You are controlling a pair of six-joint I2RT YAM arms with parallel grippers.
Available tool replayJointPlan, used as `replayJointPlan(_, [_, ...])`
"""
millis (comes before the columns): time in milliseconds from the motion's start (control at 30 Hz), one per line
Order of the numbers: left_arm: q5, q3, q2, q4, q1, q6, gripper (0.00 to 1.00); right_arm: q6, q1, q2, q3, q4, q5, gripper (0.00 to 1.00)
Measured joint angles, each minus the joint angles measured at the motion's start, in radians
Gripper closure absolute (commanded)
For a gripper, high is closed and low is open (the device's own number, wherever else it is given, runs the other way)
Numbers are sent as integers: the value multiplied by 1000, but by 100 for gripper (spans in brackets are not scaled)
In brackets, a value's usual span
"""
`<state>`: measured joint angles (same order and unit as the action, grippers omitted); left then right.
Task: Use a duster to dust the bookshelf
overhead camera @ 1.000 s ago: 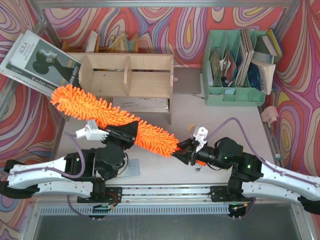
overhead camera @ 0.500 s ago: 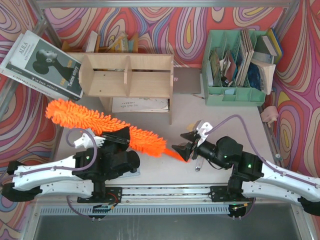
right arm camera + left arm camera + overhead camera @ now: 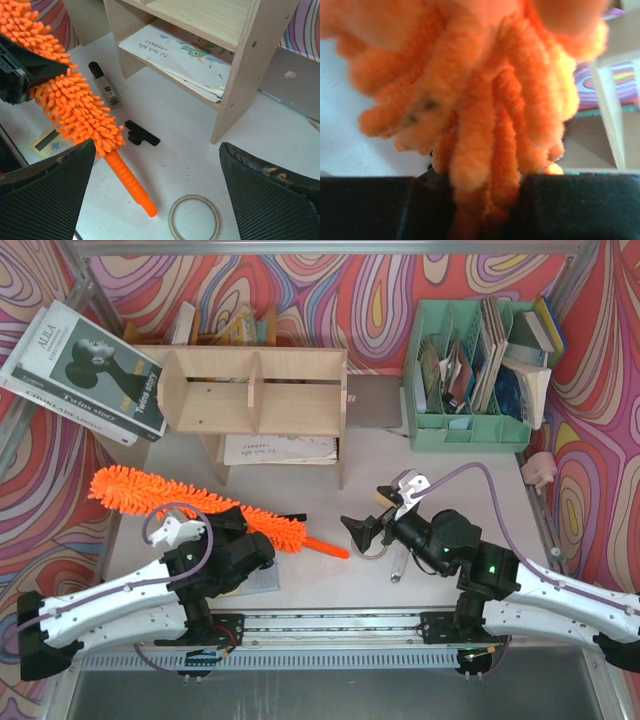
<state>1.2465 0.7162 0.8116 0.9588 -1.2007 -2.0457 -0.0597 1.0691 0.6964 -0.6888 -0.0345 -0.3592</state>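
The bookshelf is a low plywood unit with upright dividers at the back left; it also shows in the right wrist view and at the edge of the left wrist view. The orange fluffy duster lies slanted in front of it, with its thin handle pointing right and down toward the table. My left gripper is shut on the duster's fluffy strands near the handle end. My right gripper stands wide open just right of the handle tip, apart from it, with nothing between its fingers.
A tape ring, a black clip and a marker lie near the handle. A booklet sits under the shelf. A mint-green organizer stands back right. A large book leans at the back left.
The right gripper opened and let go of the duster's handle. The left arm drew the duster left and toward the near edge, away from the shelf.
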Motion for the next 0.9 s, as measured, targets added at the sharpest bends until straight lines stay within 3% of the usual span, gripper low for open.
replayJointPlan(267, [-237, -283, -98, -412, 237, 156, 100, -1, 0, 43, 10, -14, -16, 1])
replayJointPlan(533, [-344, -373, -132, -585, 283, 187, 92, -8, 0, 64, 12, -21, -26, 1])
replayJointPlan(800, [-387, -452, -153, -621, 294, 159, 71, -18, 0, 89, 12, -21, -34, 1])
replayJointPlan(900, [-398, -460, -167, -609, 298, 135, 57, -21, 0, 92, 12, -21, -42, 1])
